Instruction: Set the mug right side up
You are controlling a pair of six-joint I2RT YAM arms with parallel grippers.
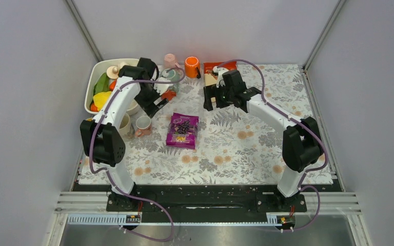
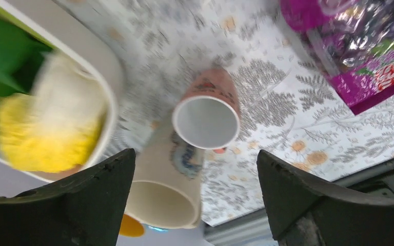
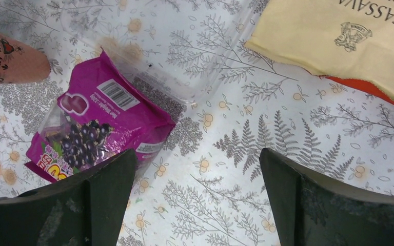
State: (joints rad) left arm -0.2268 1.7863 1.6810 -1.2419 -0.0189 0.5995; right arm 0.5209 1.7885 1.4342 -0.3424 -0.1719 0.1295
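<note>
A pink mug point(image 1: 143, 123) stands on the cloth at the left, its white inside facing up. It also shows in the left wrist view point(image 2: 207, 115) and the right wrist view point(image 3: 11, 62). A cream mug point(image 1: 125, 124) stands touching it, mouth up, and shows in the left wrist view point(image 2: 160, 187). A pale pink cup point(image 1: 170, 60) and an orange mug point(image 1: 192, 67) stand at the back; I see no opening on the pink cup. My left gripper point(image 1: 159, 106) point(image 2: 195, 156) is open and empty, above and behind the two mugs. My right gripper point(image 1: 208, 101) point(image 3: 197, 154) is open and empty over the cloth.
A purple snack bag point(image 1: 182, 130) lies mid-table. A white bin point(image 1: 93, 79) of toy vegetables sits at the back left. A greenish cup point(image 1: 172, 77) stands by the left wrist. A cream and orange packet point(image 1: 216, 65) lies at the back.
</note>
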